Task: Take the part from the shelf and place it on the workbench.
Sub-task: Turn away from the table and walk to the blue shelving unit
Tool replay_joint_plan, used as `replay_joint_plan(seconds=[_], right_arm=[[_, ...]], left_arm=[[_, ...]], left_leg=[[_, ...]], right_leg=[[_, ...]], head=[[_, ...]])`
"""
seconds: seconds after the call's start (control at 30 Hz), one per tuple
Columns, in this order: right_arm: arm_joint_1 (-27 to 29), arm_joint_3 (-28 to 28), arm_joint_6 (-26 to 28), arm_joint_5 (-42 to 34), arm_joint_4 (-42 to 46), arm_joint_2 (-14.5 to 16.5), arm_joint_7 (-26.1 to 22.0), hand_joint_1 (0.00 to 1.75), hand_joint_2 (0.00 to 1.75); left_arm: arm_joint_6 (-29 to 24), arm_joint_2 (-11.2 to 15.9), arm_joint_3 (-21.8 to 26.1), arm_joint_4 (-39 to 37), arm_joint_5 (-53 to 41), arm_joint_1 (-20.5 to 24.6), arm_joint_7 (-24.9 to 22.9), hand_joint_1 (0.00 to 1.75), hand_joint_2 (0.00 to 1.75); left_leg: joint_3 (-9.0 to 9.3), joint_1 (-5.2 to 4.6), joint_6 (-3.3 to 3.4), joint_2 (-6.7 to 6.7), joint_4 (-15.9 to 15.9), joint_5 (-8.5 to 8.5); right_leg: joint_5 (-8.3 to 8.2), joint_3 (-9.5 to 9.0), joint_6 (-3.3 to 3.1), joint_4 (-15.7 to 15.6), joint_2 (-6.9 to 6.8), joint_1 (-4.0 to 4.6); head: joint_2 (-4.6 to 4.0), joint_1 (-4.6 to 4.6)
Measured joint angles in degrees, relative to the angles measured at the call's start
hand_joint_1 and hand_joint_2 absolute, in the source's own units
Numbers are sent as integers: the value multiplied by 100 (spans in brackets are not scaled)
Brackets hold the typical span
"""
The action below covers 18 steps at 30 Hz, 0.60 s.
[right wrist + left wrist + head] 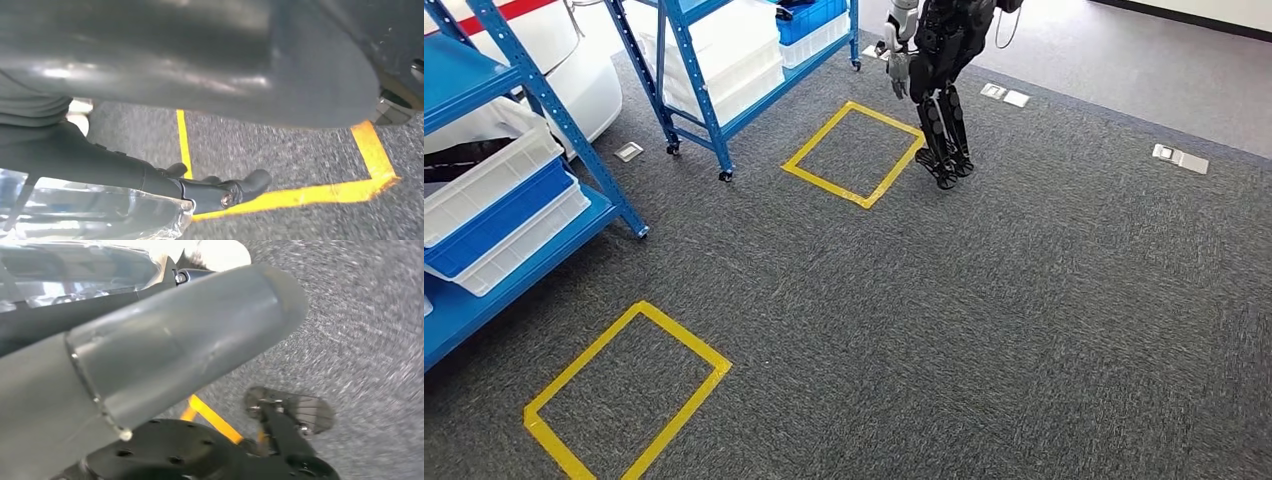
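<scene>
A blue shelf rack (544, 100) stands at the left with white bins (484, 175) and a blue bin (499, 215) on its lower level. A second blue rack (694, 80) further back holds white bins (739, 70) and a blue bin (809, 20). I cannot tell what lies in the bins. My left hand (175, 340) hangs over the carpet, its thick grey thumb close to the camera and its fingers mostly hidden. My right hand (210, 192) hangs with dark fingers stretched out above yellow floor tape (300, 197), nothing between them.
Grey carpet carries two yellow tape squares, one near (624, 395) and one further off (856, 153). Another dark humanoid robot (939, 80) stands beyond the far square. Small metal floor plates (1179, 157) lie at the right and by the rack (629, 151).
</scene>
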State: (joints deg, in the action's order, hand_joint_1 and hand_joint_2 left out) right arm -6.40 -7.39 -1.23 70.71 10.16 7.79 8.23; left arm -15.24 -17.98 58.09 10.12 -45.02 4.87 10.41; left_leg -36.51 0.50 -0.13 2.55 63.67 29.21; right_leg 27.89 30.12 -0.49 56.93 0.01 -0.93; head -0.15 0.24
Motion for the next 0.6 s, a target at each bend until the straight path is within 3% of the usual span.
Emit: replay_joint_plan(seconds=[0.07,0.1,0.13,0.2,0.23,0.3,0.33,0.4,0.47,0.53,0.6], right_arm=[[31,-2,-28,100,-1,1,-4,0,0],[42,-1,-48,148,-2,1,-5,0,0],[45,3,-63,192,-2,2,-7,0,0],[34,20,-80,264,-1,11,-21,0,0],[27,28,-80,283,0,15,-31,0,0],[17,37,-80,297,1,19,-44,0,0],[13,38,-80,298,1,20,-46,0,0],[-1,39,-80,299,2,28,-47,0,0],[-14,41,-80,303,5,37,-52,0,0],[-11,52,-87,345,7,36,-69,0,0],[6,82,-105,425,4,31,-84,0,0]], left_arm=[[-104,3,121,0,264,12,102,0,0],[-201,6,193,0,358,13,137,0,0],[-361,8,260,0,412,12,163,0,0],[-792,13,356,1,418,11,188,0,0],[-970,17,375,3,396,16,200,0,0],[-1114,25,385,7,371,32,221,0,0],[-1126,26,393,8,366,40,228,0,0],[-1133,25,422,8,364,43,233,0,0],[-1178,20,457,9,357,39,227,0,0],[-1467,0,471,8,276,50,133,0,0],[-1911,-29,471,7,158,61,-69,0,0]], left_leg=[[-333,6,-25,-172,737,372],[-431,10,-32,-202,960,439],[-423,12,-32,-225,975,398],[-72,8,-5,-348,381,83],[161,-7,25,-489,-19,-59],[429,-46,89,-679,-516,-201],[446,-68,119,-686,-572,-206],[438,-70,180,-552,-619,-260],[446,-32,247,-425,-688,-330],[423,-4,290,-282,-714,-378],[390,1,295,-113,-712,-404]], right_leg=[[6,15,-43,2,-143,36],[10,22,-49,3,-221,51],[12,28,-51,4,-294,61],[18,22,-50,6,-422,77],[25,13,-42,7,-475,94],[43,-11,-8,8,-578,125],[47,-21,16,4,-633,132],[53,-30,76,-6,-717,143],[189,47,109,174,-524,137],[521,347,81,833,-187,100],[780,685,86,1558,-52,79]], head=[[0,-26],[0,-22],[0,-25],[0,-27],[0,-27],[0,-17],[0,-9],[0,-11],[0,-1],[0,19],[0,29]])
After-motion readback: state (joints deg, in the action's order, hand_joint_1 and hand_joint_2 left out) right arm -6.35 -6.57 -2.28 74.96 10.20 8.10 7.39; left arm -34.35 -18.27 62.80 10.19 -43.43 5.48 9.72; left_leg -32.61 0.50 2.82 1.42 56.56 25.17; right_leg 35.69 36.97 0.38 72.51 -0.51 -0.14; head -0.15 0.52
